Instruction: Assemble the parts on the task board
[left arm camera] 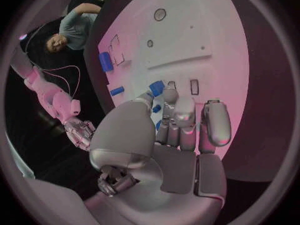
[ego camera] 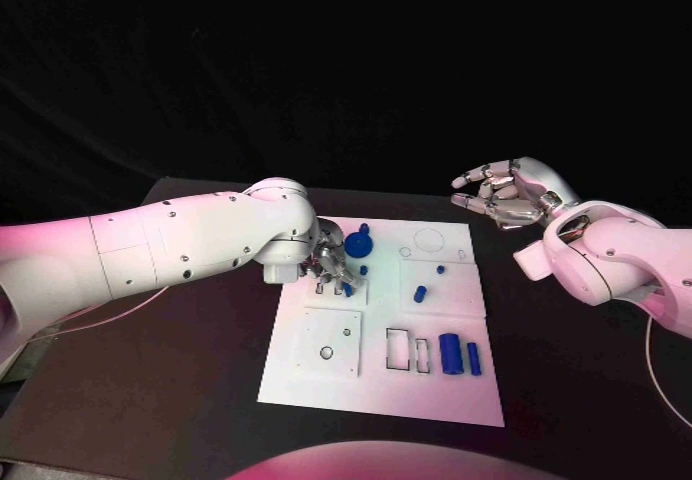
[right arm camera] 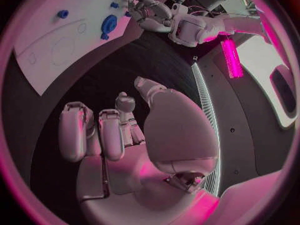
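Note:
The white task board lies in the middle of the table. My left hand reaches down over its far left part and pinches a small blue part between thumb and a finger, by a rectangular slot; the left wrist view shows that part at the fingertips. A blue round disc lies just beyond the hand. Several small blue pieces are scattered across the board, and two blue cylinders lie near its right edge. My right hand hovers off the board's far right corner, fingers apart, holding nothing.
A raised white plate with a round hole sits on the board's left half, and two rectangular cut-outs lie beside the cylinders. Black tabletop surrounds the board. The right wrist view shows the blue disc and my left hand.

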